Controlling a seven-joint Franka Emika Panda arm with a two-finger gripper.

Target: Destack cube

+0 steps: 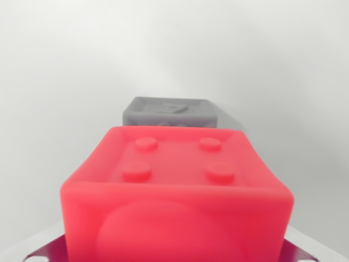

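Wrist view: red cube [177, 191] fills the lower frame, cut off below, hiding the grey cube's [170, 112] base; its embossed mark is unreadable. The gripper is closed on the red cube.

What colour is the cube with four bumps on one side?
Bright red cube, seen in the wrist view.

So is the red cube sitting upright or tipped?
Upright: the red cube has its four-stud face upright on one side. It does not rest on the grey cube behind.
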